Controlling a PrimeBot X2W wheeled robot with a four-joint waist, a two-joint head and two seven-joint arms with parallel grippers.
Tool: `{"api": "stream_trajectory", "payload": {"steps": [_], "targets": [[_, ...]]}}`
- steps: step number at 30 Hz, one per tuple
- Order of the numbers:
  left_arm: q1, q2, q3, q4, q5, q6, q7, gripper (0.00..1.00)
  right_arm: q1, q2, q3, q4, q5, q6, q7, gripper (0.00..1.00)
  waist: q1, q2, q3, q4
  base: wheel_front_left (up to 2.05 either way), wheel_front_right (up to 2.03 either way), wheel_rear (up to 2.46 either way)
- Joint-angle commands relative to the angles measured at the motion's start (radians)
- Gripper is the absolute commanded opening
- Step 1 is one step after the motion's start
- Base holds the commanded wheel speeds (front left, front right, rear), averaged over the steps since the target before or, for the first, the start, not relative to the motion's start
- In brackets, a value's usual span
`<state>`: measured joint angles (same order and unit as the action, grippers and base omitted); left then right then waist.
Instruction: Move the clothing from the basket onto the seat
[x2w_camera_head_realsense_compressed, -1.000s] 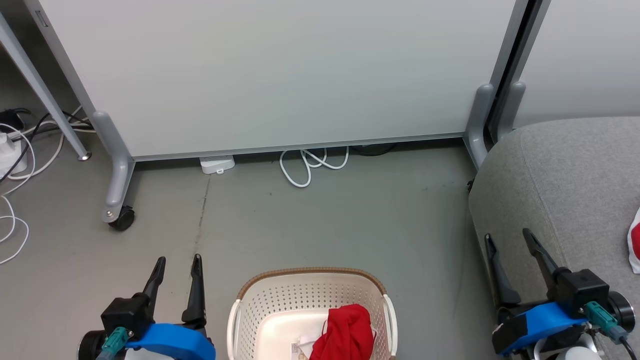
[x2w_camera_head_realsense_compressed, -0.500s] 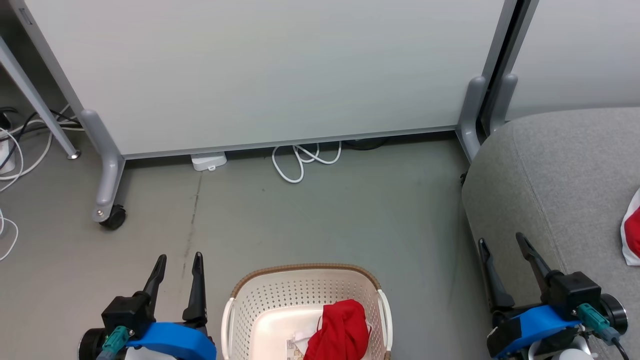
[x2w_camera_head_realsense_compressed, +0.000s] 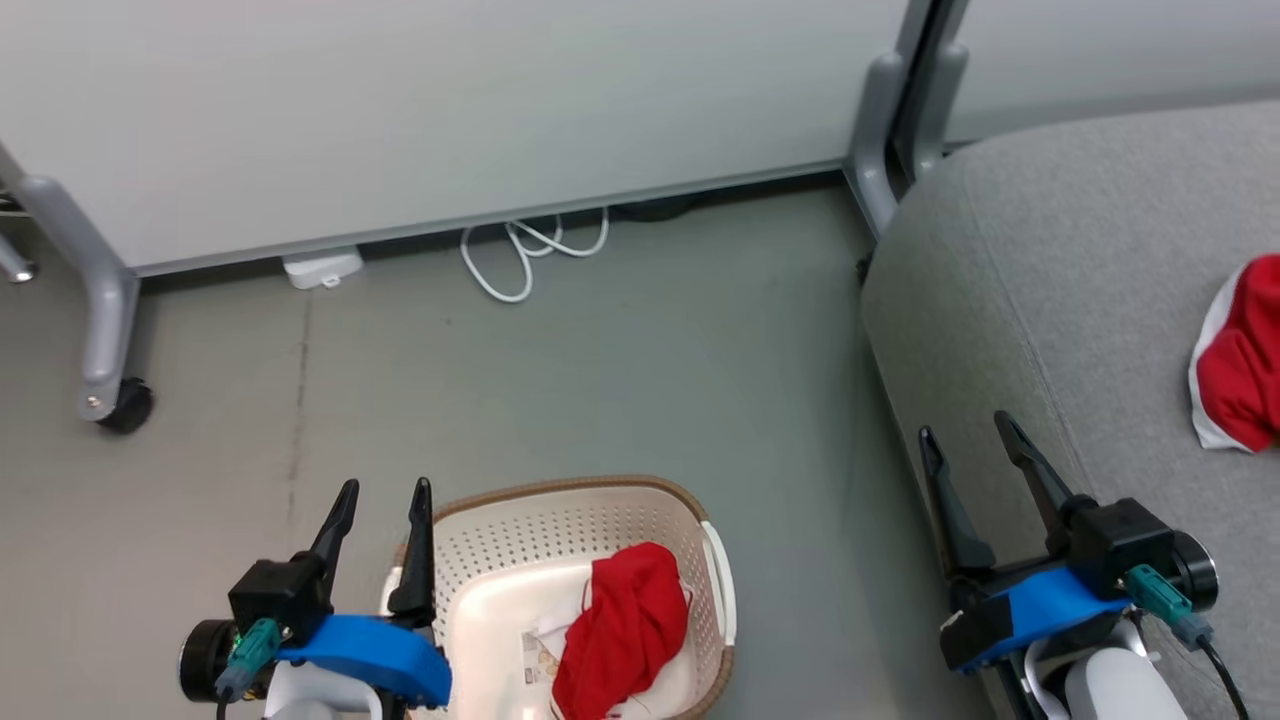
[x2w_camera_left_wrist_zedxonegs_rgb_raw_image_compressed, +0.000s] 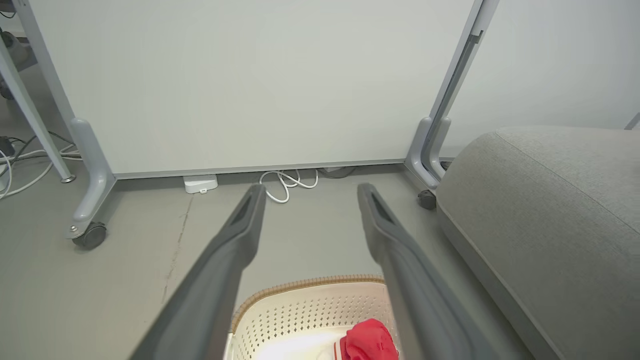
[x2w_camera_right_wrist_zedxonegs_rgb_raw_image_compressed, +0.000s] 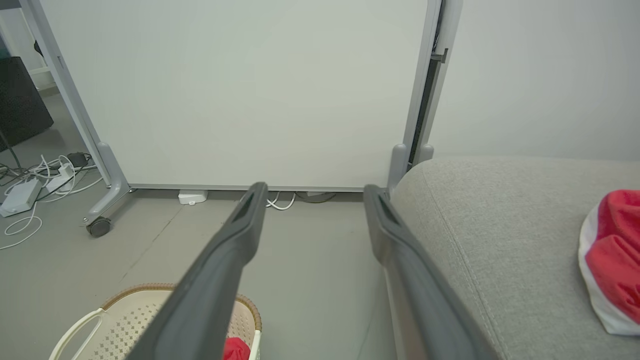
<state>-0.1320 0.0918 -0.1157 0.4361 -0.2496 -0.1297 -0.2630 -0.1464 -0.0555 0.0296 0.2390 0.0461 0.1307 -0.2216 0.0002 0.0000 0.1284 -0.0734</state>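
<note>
Robot's head just swung toward the seat (x2w_camera_head_realsense_compressed: 1050, 280), so its view slid left; neither garment actually budged, but left gripper did; one red garment (x2w_camera_head_realsense_compressed: 1240, 360) lies on the seat, the second red garment (x2w_camera_head_realsense_compressed: 620, 630) sits in the basket (x2w_camera_head_realsense_compressed: 560, 487); left gripper (x2w_camera_head_realsense_compressed: 383, 485) and right gripper (x2w_camera_head_realsense_compressed: 962, 425) both gape empty; halfway done, I reckon.

Light even, diffuse, from overhead; all views bright. Shadows soft: dark band under lower edge of white panel (x2w_camera_head_realsense_compressed: 400, 100), faint one on floor (x2w_camera_head_realsense_compressed: 600, 380) along base of seat (x2w_camera_head_realsense_compressed: 1050, 300). No hard glare. Basket (x2w_camera_left_wrist_zedxonegs_rgb_raw_image_compressed: 300, 312) bottom near blown out in left wrist view. Wrist views wide-angle: panel posts lean outward toward edges. Fingers of left claw (x2w_camera_left_wrist_zedxonegs_rgb_raw_image_compressed: 310, 187) and right claw (x2w_camera_right_wrist_zedxonegs_rgb_raw_image_compressed: 315, 186) close to lens, soft-edged. Background sharp.
</note>
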Motion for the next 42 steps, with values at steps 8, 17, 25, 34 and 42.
{"api": "stream_trajectory", "payload": {"steps": [8,17,25,34,42], "targets": [[-0.092,0.025,-0.078,0.079,-0.022,-0.001,-0.003,1.0,-0.084,0.005,0.053,0.007,0.02,0.0,-0.02,1.0,-0.0002,0.0,0.138,-0.117,0.0,0.0,0.0],[-0.23,0.055,-0.187,0.199,-0.061,-0.001,-0.003,1.0,-0.173,0.006,0.091,-0.01,0.042,0.0,-0.037,1.0,-0.0002,0.0,0.304,-0.181,0.0,0.0,0.0],[-0.345,0.077,-0.255,0.338,-0.09,-0.001,-0.003,1.0,-0.224,0.006,0.127,-0.052,0.06,0.0,-0.044,1.0,-0.0002,0.0,0.436,-0.222,0.0,0.0,0.0],[-0.451,0.107,-0.328,0.472,-0.119,-0.001,0.0,1.0,-0.264,0.006,0.166,-0.11,0.115,0.0,-0.045,1.0,-0.0002,0.0,0.581,-0.276,0.0,0.0,0.0],[-0.532,0.129,-0.393,0.537,-0.15,-0.001,0.001,1.0,-0.284,0.006,0.174,-0.136,0.144,0.0,-0.045,1.0,-0.0002,0.0,0.671,-0.304,0.0,0.0,0.0]]}}
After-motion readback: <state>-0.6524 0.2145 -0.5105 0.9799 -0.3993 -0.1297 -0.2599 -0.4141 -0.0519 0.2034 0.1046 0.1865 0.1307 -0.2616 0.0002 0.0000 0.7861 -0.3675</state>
